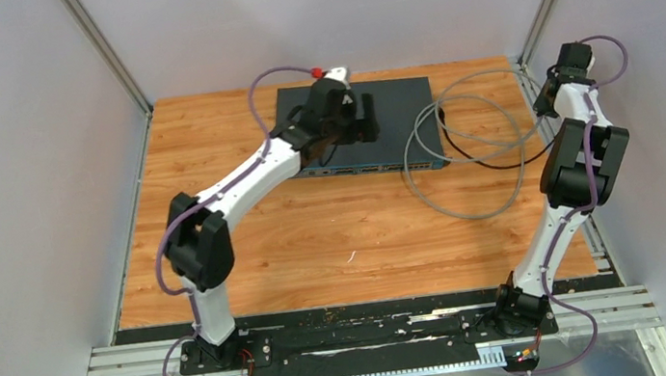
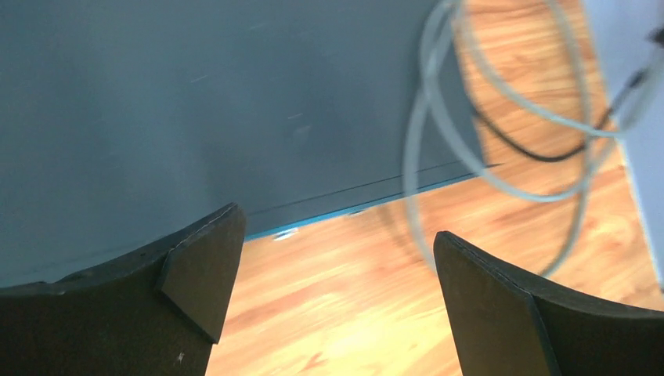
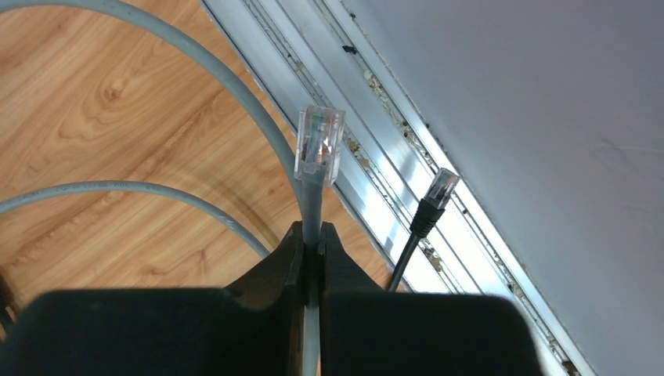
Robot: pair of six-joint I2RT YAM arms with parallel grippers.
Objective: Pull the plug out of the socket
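Note:
The clear plug point(image 3: 319, 145) on the end of the grey cable point(image 3: 227, 78) sticks up free in the air, out of any socket. My right gripper point(image 3: 312, 231) is shut on the grey cable just below that plug, near the table's right edge point(image 1: 546, 100). The dark blue switch point(image 1: 389, 122) lies at the back middle, with its row of sockets point(image 1: 375, 169) along the front face. My left gripper point(image 2: 335, 223) hangs open over the switch's top point(image 2: 196, 102) near its front edge, nothing between its fingers point(image 2: 200, 274).
A black cable point(image 3: 403, 254) with its own black plug point(image 3: 438, 192) stands loose beside my right fingers. Grey cable loops point(image 1: 462, 161) and the black cable point(image 1: 491, 165) lie on the wooden table right of the switch. A metal rail point(image 3: 313, 47) and grey wall run close on the right.

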